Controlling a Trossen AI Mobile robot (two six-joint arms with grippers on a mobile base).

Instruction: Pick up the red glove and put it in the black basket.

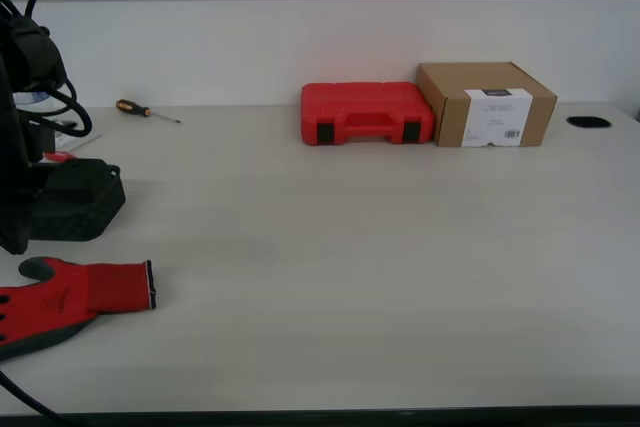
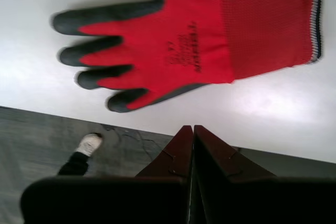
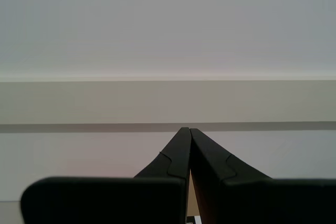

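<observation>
The red glove (image 1: 90,292) lies flat on the pale table (image 1: 380,247) at the exterior view's lower left, near the front edge, cuff toward the middle. In the first wrist view the glove (image 2: 184,40) shows back side up, with dark grey fingertips. My first gripper (image 2: 191,129) is shut and empty. It hovers over the table's front edge, short of the glove's fingers and apart from them. My second gripper (image 3: 186,129) is shut and empty and faces a plain wall. The black basket is at the exterior view's left edge, partly behind the arm.
A red plastic tool case (image 1: 367,113) and a cardboard box (image 1: 487,103) stand at the back against the wall. A screwdriver (image 1: 146,111) lies at the back left. An arm and the black basket (image 1: 70,197) stand at the left edge. A person's shoe (image 2: 89,144) shows on the floor.
</observation>
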